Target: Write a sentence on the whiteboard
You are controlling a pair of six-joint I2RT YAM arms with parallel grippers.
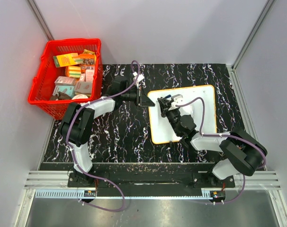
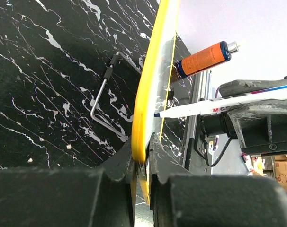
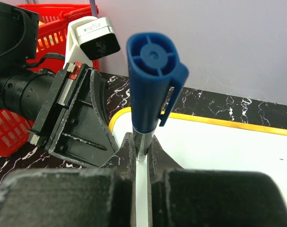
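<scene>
The whiteboard (image 1: pixel 206 101) is held up above the black marbled table, white with an orange-yellow rim (image 2: pixel 147 94). My left gripper (image 1: pixel 149 100) is shut on the rim at its left edge, one jaw on each side (image 2: pixel 142 163). My right gripper (image 1: pixel 164 106) is shut on a white marker (image 2: pixel 205 107) with its blue cap (image 3: pixel 152 80) posted on the back end, pinched between the fingers (image 3: pixel 142 150). The marker's blue tip (image 2: pixel 156 114) sits at the board's face close to the left gripper. The sentence is hidden; the board surface (image 3: pixel 228 151) that shows is plain white.
A red basket (image 1: pixel 45 97) with several boxes stands at the far left, beside the left arm. A bent metal wire (image 2: pixel 102 97) lies on the table by the board's edge. An orange cylinder (image 2: pixel 204 57) shows beyond the board. Grey walls enclose the table.
</scene>
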